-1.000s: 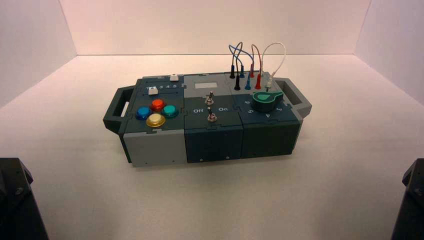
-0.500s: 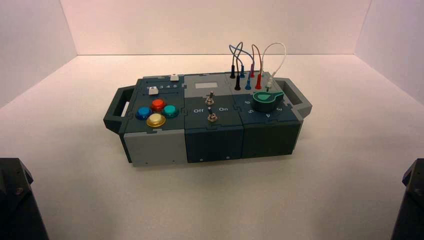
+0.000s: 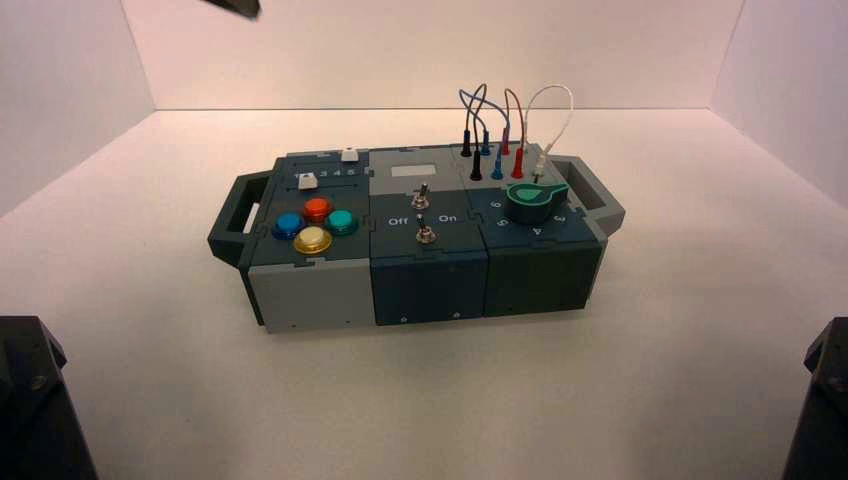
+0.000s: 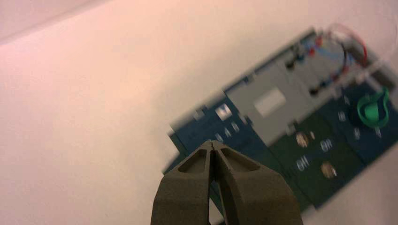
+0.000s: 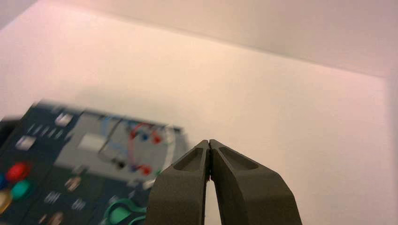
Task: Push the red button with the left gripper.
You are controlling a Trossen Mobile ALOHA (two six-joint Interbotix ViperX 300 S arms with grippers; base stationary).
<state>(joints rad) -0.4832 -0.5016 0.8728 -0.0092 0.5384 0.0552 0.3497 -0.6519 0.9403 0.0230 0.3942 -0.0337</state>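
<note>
High above the box, well away from it, my left gripper hangs pinched closed on nothing, so the push hasn't really started. That red button sits untouched at the box's left end, at the back of its four-button cluster. Right gripper is closed and empty too, off beyond the box's wire end.

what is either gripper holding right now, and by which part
Nothing. The left gripper and the right gripper are both shut with nothing between their fingers, up off the box.
</note>
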